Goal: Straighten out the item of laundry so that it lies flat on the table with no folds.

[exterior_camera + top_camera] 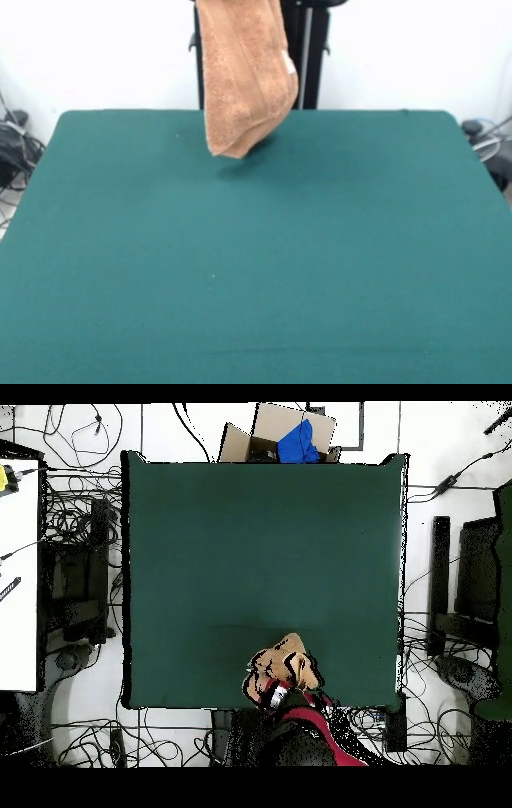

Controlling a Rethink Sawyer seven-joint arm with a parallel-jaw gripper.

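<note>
Green table (256, 264), tan towel (244, 76) dangling bunched above it; tool's grip cannot be told

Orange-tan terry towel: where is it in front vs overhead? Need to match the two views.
Front view: the orange-tan terry towel hangs bunched from the top edge, left of centre, its lower end over the far part of the dark green felt table.
Overhead view: it shows bunched at the table's bottom edge, just right of centre, above the red and black arm.
Shared landmark: the table edge on the robot's side, where the towel hangs.
</note>
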